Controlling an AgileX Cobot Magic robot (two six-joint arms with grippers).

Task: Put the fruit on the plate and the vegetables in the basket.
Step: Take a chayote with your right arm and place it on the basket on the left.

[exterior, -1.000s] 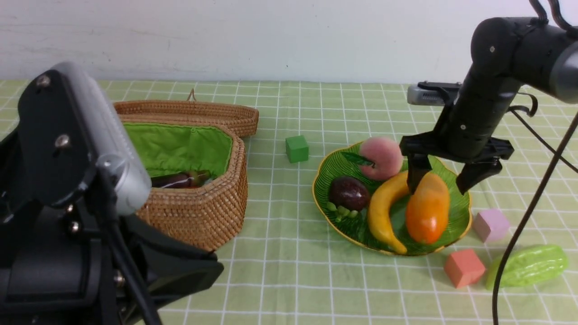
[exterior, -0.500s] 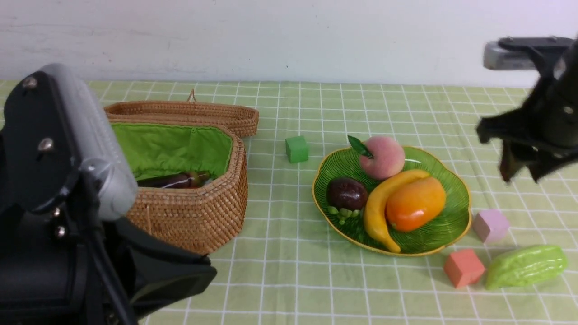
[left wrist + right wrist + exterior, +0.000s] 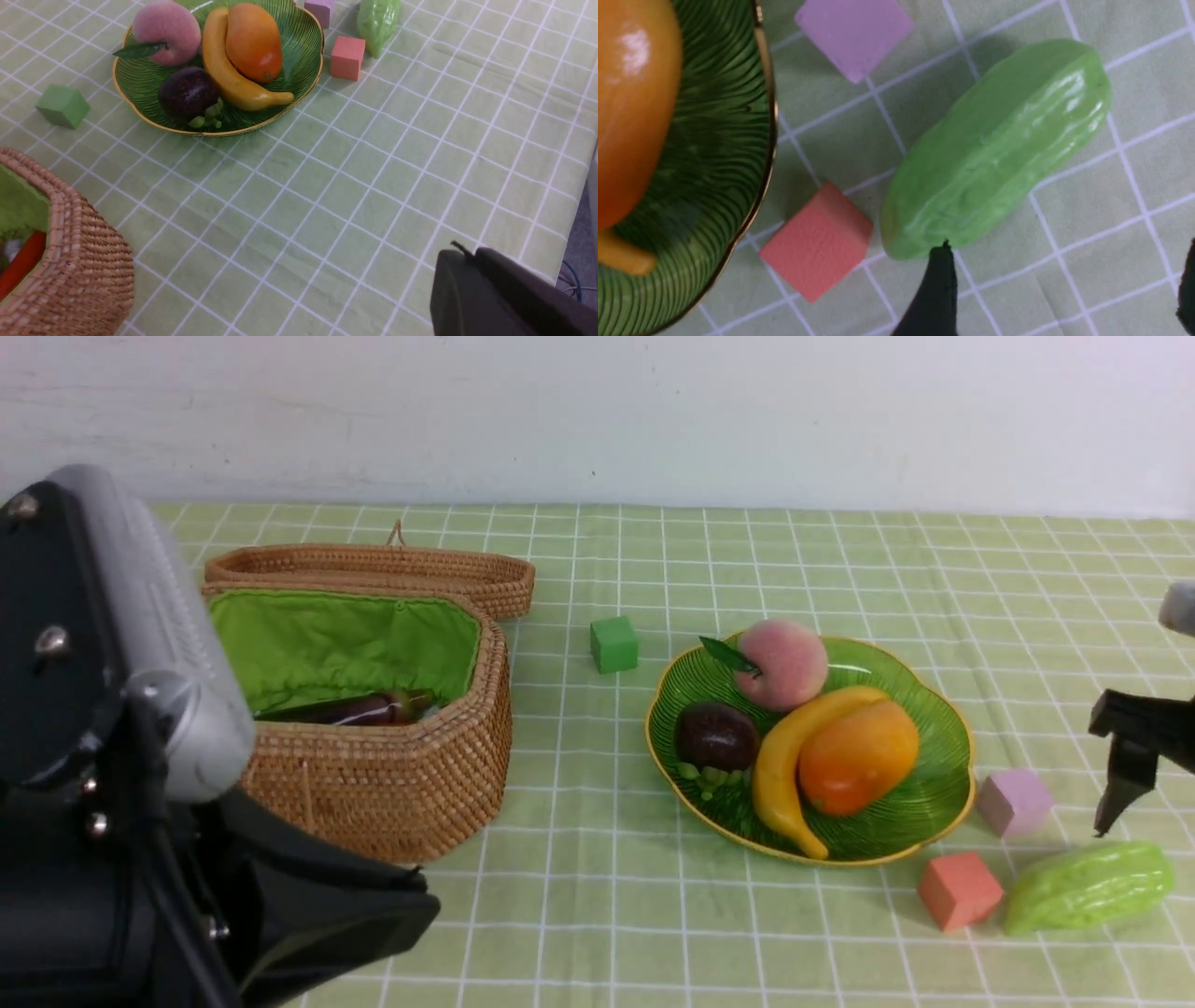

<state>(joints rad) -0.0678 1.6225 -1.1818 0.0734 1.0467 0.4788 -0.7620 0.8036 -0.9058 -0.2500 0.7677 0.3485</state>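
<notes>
mango [image 3: 859, 756] now lying in plate [image 3: 943, 803], let go | right fingers [image 3: 941, 280] spread, moved above gourd [image 3: 1088, 887] | left clenched, idle | gourd next, I guess

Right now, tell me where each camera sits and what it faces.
Front: between the arms, facing the basket and plate; left arm looms near, right pincer at the edge.
Left wrist: above the cloth, facing the plate; dark pincer part in a corner.
Right wrist: straight down on the bitter gourd; open fingertips.
All share the plate.
</notes>
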